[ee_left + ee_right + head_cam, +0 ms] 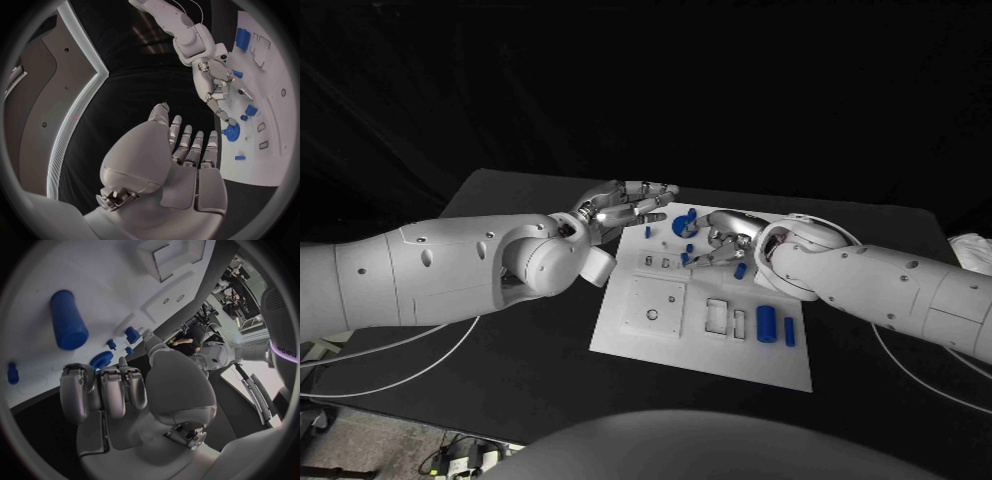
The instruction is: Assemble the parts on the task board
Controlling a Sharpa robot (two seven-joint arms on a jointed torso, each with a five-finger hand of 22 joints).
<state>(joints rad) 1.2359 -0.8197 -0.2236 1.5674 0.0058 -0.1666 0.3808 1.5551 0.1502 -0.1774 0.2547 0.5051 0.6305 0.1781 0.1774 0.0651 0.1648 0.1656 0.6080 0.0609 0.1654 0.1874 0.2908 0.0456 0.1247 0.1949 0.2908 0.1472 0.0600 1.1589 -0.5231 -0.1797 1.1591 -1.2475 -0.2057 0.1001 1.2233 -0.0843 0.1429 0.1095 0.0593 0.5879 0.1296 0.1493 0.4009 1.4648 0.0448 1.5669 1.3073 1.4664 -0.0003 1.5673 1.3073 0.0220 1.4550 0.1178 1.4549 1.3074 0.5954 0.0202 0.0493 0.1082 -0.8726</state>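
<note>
Smooth matt white task board [678, 340], looks like plastic, shallow moulded recesses in it. Blue parts: fat cylinder [766, 323] and toothed gear [685, 225], both matt plastic by the look. Table [516, 370] covered in dull black, no shine at all. Left hand [626, 207] and right hand [720, 241] in satin silver, metallic sheen. Arms in slightly glossy white shell.
</note>
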